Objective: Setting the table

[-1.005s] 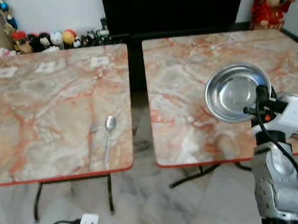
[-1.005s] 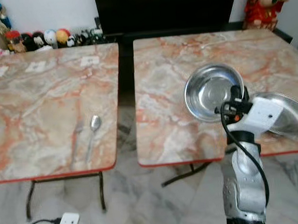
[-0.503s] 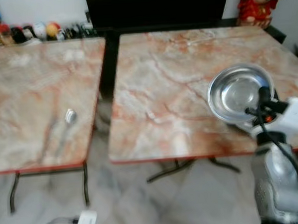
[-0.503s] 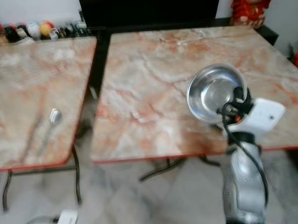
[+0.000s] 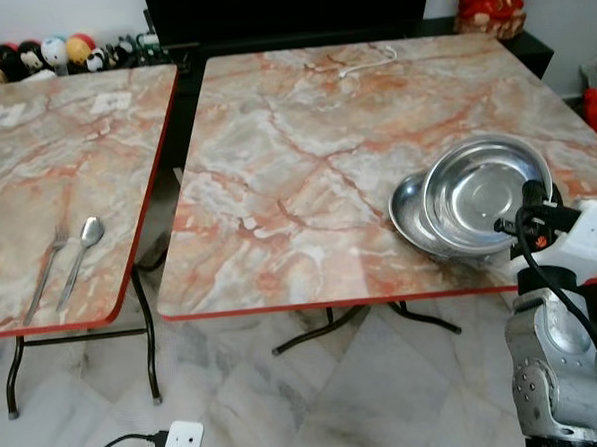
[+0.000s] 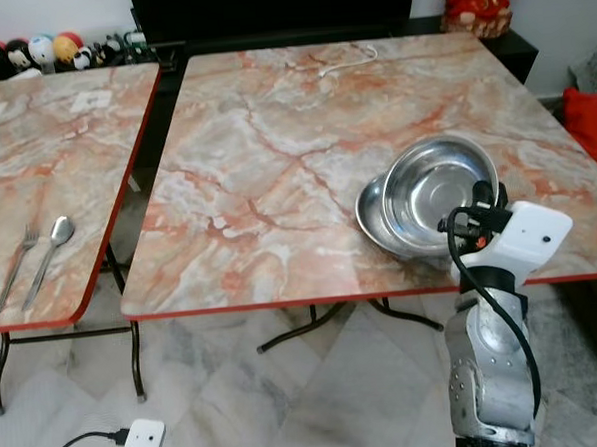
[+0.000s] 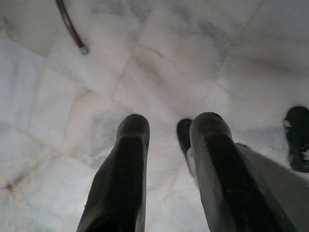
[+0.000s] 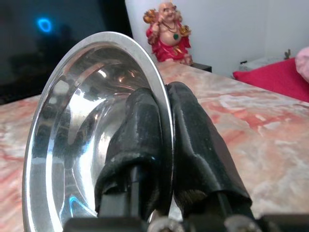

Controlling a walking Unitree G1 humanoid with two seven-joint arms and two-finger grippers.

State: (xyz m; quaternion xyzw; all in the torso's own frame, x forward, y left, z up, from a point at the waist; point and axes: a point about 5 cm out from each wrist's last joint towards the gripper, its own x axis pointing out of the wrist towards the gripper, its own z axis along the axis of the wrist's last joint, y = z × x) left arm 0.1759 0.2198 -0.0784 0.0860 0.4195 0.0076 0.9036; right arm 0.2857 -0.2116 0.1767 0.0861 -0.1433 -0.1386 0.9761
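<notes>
My right gripper (image 5: 529, 199) is shut on the near rim of a shiny steel bowl (image 5: 482, 186), which it holds tilted just over the front right part of the right marble table (image 5: 304, 133). In the right wrist view one finger (image 8: 133, 140) is inside the bowl (image 8: 77, 125) and the other outside, with the rim pinched between them. A flat steel plate (image 5: 410, 216) lies on the table under and to the left of the bowl. A fork (image 5: 44, 275) and a spoon (image 5: 82, 253) lie side by side on the left table (image 5: 35, 157). My left gripper (image 7: 166, 128) hangs open over the floor.
A narrow gap separates the two tables. A white cable (image 5: 365, 60) lies at the right table's far side. Small toys (image 5: 39, 55) line the wall, and a red figurine (image 5: 487, 1) stands at the back right. The white housing of my left gripper shows above the marble floor.
The whole view has swung to the right, so both tables sit further left in the picture. The bowl stays in my right gripper and now overlaps the plate.
</notes>
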